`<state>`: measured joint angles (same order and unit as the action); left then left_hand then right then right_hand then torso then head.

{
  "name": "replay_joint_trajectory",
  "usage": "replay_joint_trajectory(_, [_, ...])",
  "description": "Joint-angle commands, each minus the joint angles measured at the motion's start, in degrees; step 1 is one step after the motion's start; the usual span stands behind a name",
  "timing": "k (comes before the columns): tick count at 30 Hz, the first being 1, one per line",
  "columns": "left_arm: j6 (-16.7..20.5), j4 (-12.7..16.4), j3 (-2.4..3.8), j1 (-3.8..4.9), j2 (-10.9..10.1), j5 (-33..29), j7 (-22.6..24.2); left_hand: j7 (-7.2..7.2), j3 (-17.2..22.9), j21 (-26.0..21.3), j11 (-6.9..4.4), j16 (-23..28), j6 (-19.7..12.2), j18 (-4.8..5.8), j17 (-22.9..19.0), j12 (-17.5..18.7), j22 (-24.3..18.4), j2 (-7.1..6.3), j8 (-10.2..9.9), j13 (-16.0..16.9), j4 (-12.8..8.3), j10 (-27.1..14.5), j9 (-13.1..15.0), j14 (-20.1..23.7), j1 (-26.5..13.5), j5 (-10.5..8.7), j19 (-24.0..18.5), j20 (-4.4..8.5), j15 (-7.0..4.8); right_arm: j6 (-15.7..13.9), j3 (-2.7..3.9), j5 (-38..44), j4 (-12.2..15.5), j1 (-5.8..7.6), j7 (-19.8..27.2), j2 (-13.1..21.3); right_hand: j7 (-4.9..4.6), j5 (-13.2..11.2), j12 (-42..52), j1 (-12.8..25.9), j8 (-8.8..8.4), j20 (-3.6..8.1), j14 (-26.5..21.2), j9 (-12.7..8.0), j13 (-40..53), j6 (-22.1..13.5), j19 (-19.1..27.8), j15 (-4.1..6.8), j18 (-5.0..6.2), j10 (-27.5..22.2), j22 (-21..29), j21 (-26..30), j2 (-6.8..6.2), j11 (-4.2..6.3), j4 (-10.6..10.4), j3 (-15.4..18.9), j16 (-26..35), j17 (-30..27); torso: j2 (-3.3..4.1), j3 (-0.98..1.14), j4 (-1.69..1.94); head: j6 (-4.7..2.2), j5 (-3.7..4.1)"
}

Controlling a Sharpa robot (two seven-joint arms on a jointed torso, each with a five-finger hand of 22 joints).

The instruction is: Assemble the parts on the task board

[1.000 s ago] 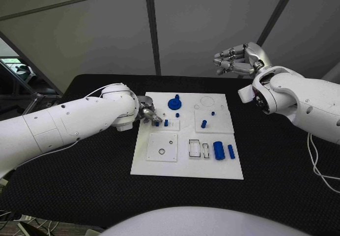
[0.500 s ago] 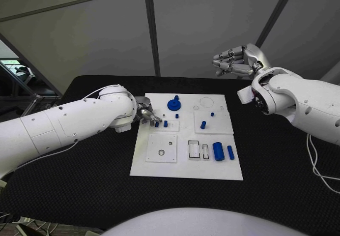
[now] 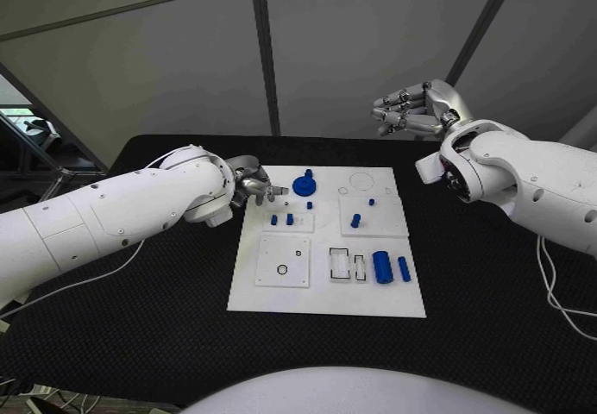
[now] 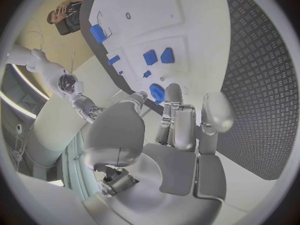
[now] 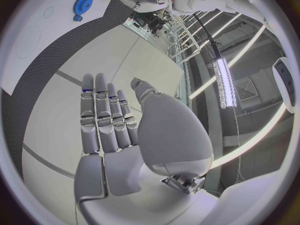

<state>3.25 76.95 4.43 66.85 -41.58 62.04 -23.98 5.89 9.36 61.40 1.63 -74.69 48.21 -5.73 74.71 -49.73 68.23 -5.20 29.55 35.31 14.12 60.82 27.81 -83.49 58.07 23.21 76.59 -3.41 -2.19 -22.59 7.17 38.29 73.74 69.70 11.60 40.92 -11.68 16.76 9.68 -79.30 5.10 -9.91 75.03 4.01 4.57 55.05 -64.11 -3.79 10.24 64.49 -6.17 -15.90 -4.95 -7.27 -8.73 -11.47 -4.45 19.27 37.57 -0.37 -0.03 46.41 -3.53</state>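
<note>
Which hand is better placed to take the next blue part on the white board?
The left hand: it hovers at the white task board's edge near the blue gear. The right hand is raised beyond the table.

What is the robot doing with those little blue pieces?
It is putting small blue parts together on the white task board. Its left hand hovers at the board's far left edge, near the blue gear, and its fingers seem to hold nothing. The right hand is raised off beyond the table, open and empty. Two small blue pegs stand near the left hand, and a blue cylinder lies further down the board.
</note>
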Motion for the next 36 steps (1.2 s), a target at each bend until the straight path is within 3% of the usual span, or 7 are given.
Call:
replay_joint_trajectory(1, [8.6,0.0,0.15,0.09,0.1,-3.6,11.0,2.64,-0.6,-20.8,2.61,15.5,-5.4,-3.55,-9.7,0.7,-14.4,0.21,-1.4,-0.1,-0.7,-6.6,-1.1,8.6,4.2,0.05,-11.7,-1.86,2.38,0.4,0.04,0.2,0.0,0.09,0.1,0.0,-0.12,0.3,-0.2,0.5,-0.32,-0.04,0.3,0.0,-0.1,-0.1,-0.4,-0.14,0.23,0.0,0.1,0.3,0.18,-0.39,0.0,0.4,0.3,-0.1,0.0,0.04,0.02,-0.21,0.07])
replay_joint_trajectory(4, [10.2,-0.1,0.17,0.1,0.8,-3.5,16.0,4.25,-0.1,-28.1,4.53,30.4,-9.3,-3.64,-20.9,2.1,-18.8,0.16,-1.7,-0.9,-3.3,-14.2,-1.9,20.8,11.0,-0.02,-17.8,-3.48,4.48,0.3,0.04,0.2,-0.1,0.08,0.1,0.0,-0.12,0.3,-0.2,0.4,-0.33,-0.05,0.3,0.0,-0.1,-0.1,-0.4,-0.14,0.24,0.0,0.1,0.3,0.2,-0.39,0.0,0.4,0.3,-0.1,0.03,0.06,0.02,-0.45,0.15])
replay_joint_trajectory(8, [10.9,0.0,0.14,0.11,2.2,1.5,20.1,4.81,1.1,-33.0,5.44,34.2,-10.4,-3.98,-24.7,5.0,-22.3,-0.23,-1.3,-3.9,-6.5,-18.6,-3.3,25.1,18.5,0.05,-20.2,-4.92,5.41,0.4,0.04,0.2,-0.1,0.08,0.1,-0.1,-0.12,0.3,-0.2,0.4,-0.33,-0.05,0.3,0.0,-0.1,-0.1,-0.4,-0.14,0.24,0.0,0.1,0.4,0.2,-0.39,0.1,0.4,0.4,-0.1,0.05,0.02,-0.15,-0.81,0.34])
replay_joint_trajectory(11, [10.5,-0.5,-0.03,0.12,3.6,7.8,22.2,4.5,2.3,-34.3,4.95,35.0,-9.7,-4.66,-27.3,8.0,-23.8,-0.5,-2.6,-7.7,-8.2,-18.1,-5.8,24.5,22.3,-10.2,-19.0,-5.23,5.33,0.4,0.03,0.5,-0.1,0.08,0.1,-0.2,-0.11,0.3,-0.2,0.3,-0.33,-0.04,0.3,0.0,-0.1,-0.1,-0.4,-0.13,0.25,0.0,0.1,0.4,0.27,-0.37,0.2,0.3,0.4,-0.1,0.08,0.01,-0.13,-0.98,0.53])
replay_joint_trajectory(13, [9.8,-1.0,-0.35,0.13,4.6,12.3,23.2,4.06,3.6,-34.9,5.16,35.0,-8.3,-4.68,-29.2,10.6,-24.6,-0.86,-3.7,-10.9,-8.8,-17.5,-8.0,23.7,23.9,-13.22,-17.8,-5.22,4.96,0.4,0.03,0.8,-0.1,0.08,0.1,-0.3,-0.1,0.3,-0.2,0.2,-0.33,-0.04,0.3,0.0,-0.1,-0.1,-0.4,-0.12,0.26,0.0,0.1,0.4,0.28,-0.37,0.2,0.3,0.4,-0.1,0.05,0.06,-0.18,-1.07,0.55])
replay_joint_trajectory(25, [4.3,-4.2,-2.25,0.17,8.5,24.2,24.0,2.51,3.7,-20.7,3.8,14.3,-0.2,-3.44,-21.2,16.4,-14.3,-3.16,-10.4,-20.4,-8.4,-11.9,-16.3,11.6,23.0,-14.57,-6.5,-3.55,3.48,0.5,0.02,1.2,-0.2,0.06,0.1,-0.6,-0.1,0.3,-0.2,0.2,-0.33,-0.04,0.3,0.0,-0.1,-0.1,-0.4,-0.12,0.26,0.0,0.1,0.4,0.28,-0.37,0.2,0.3,0.4,-0.1,0.04,0.04,-0.06,-1.25,0.97])
replay_joint_trajectory(36, [0.8,-6.6,-2.77,0.1,10.4,26.7,21.7,2.35,3.8,-8.0,3.81,5.5,2.4,-1.56,-15.7,18.1,-3.8,-3.17,-13.0,-22.9,-8.5,-10.7,-18.3,7.9,23.1,-14.99,-2.4,-3.52,3.4,0.6,0.02,1.2,-0.2,0.03,0.1,-0.8,-0.1,0.3,-0.2,0.2,-0.33,-0.04,0.3,0.0,-0.1,-0.1,-0.4,-0.12,0.26,0.0,0.1,0.4,0.28,-0.37,0.2,0.3,0.4,-0.1,-0.01,0.0,-0.06,-1.36,1.14])
